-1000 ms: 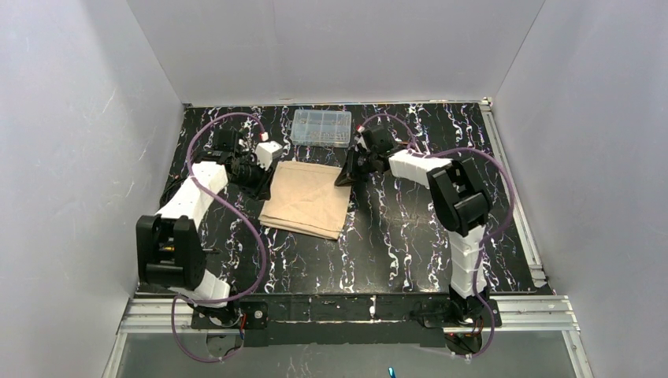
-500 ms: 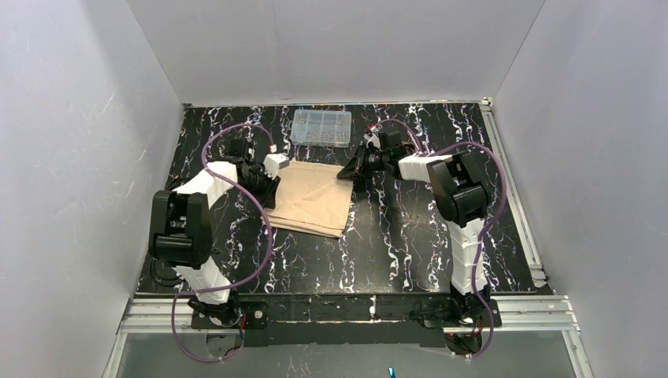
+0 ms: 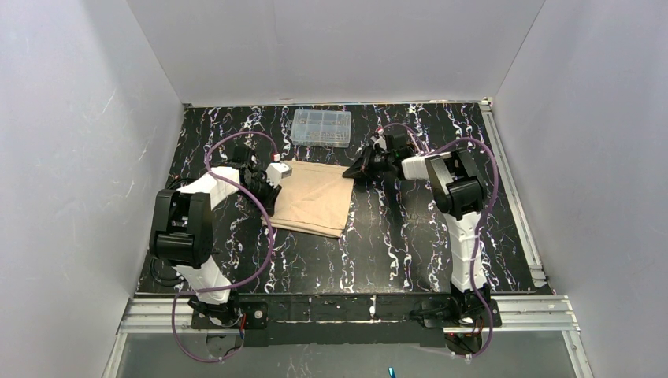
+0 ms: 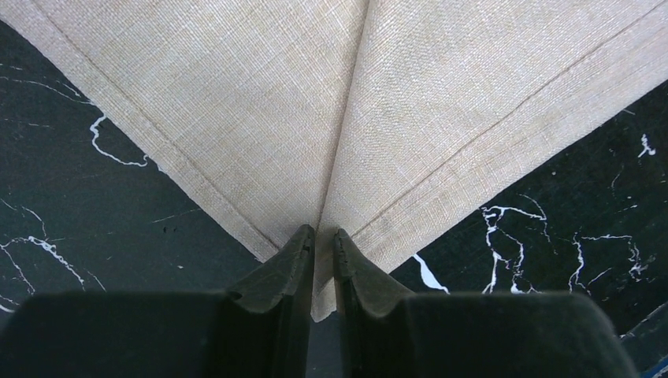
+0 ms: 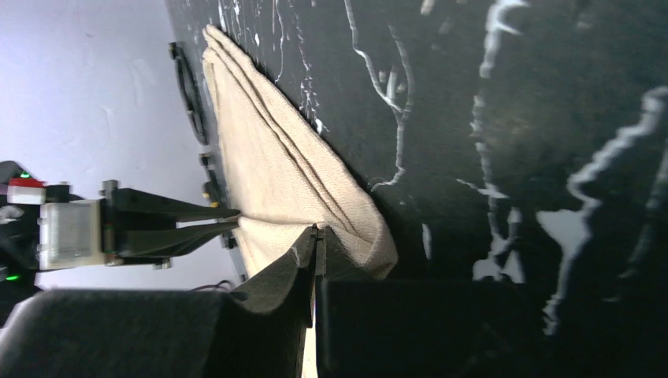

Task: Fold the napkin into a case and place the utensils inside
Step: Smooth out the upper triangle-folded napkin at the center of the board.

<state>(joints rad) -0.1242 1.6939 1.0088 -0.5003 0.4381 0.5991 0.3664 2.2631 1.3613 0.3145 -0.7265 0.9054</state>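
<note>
The beige napkin (image 3: 315, 197) lies folded in layers on the black marbled table, towards the back. My left gripper (image 3: 274, 175) is at its near left corner; in the left wrist view the jaws are shut on the napkin (image 4: 276, 102), with the cloth tip pinched at the left gripper (image 4: 323, 246). My right gripper (image 3: 352, 171) is at the far right corner, and the right wrist view shows the right gripper (image 5: 317, 236) shut on a thin edge of the napkin (image 5: 276, 165). The utensils are out of view.
A clear plastic compartment box (image 3: 321, 127) sits at the back of the table (image 3: 378, 252), just beyond the napkin. Purple cables loop over both arms. White walls enclose the table on three sides.
Both grippers have closed down onto the napkin's near left and far right corners. The left arm's elbow has swung in and risen, and the right gripper has shifted slightly right and farther back.
</note>
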